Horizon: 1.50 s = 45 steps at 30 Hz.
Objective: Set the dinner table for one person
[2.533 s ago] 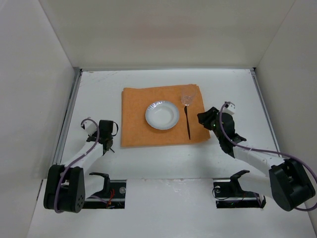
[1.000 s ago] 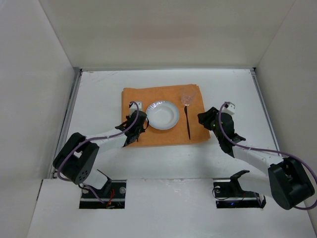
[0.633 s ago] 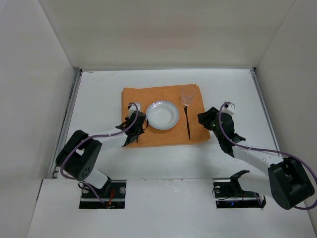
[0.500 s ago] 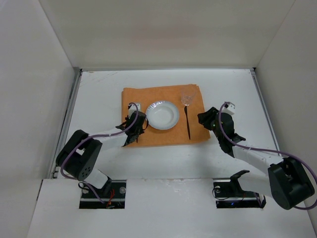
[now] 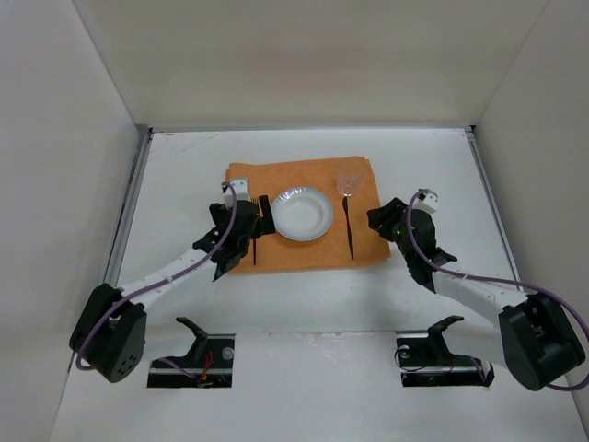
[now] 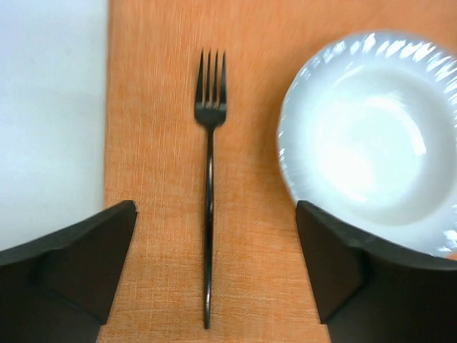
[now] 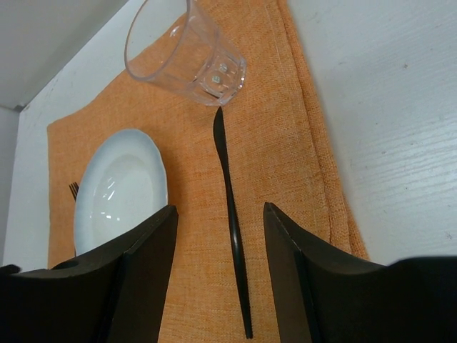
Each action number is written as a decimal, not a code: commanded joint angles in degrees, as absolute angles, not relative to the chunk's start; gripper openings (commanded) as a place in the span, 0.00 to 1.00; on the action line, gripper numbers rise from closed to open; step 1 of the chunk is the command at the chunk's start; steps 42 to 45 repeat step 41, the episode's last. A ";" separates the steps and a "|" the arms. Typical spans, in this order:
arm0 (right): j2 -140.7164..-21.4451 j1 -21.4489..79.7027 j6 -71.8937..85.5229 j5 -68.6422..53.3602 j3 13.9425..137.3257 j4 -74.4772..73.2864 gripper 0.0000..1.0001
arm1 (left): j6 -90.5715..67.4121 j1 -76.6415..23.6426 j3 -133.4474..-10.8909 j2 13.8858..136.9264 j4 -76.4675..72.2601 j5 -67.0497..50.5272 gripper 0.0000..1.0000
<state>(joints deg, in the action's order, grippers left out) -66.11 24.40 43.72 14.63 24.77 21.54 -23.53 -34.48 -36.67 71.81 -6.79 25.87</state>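
Note:
An orange mat [image 5: 304,175] lies on the white dinner table [image 5: 184,166]. On the mat a white plate [image 5: 301,214] sits in the middle. A black fork [image 6: 208,179] lies flat to its left, tines pointing away. A black knife [image 7: 232,214] lies to its right, with a clear glass [image 7: 186,50] at the knife's far end. My left gripper [image 6: 216,214] hovers open over the fork's handle, its fingers well apart on either side and not touching it. My right gripper [image 7: 220,214] is part open at the mat's right edge, to the right of the knife, holding nothing.
Metal rails [image 5: 129,212] run along the table's side edges, and white walls close in the back and both sides. Bare table shows left of the mat [image 6: 50,107] and right of it [image 7: 385,143].
My left gripper has opened wide and lifted back, leaving the fork on the mat left of the plate. The right arm stays put, its jaws slightly wider.

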 commanded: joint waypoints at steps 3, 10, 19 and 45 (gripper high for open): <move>-63.02 24.74 43.50 18.01 25.05 25.58 0.58 | -26.53 -33.27 -38.06 64.61 -5.10 32.24 1.00; -55.21 21.58 46.31 23.28 20.75 25.58 0.60 | -38.56 -25.37 -29.10 53.19 -0.98 44.40 1.00; -57.56 21.13 49.30 24.00 20.65 25.14 0.61 | -52.03 -1.56 -22.06 55.46 7.12 24.09 1.00; -63.28 20.61 49.92 19.34 22.41 26.02 0.61 | -49.13 -8.12 -28.30 62.75 4.22 28.73 1.00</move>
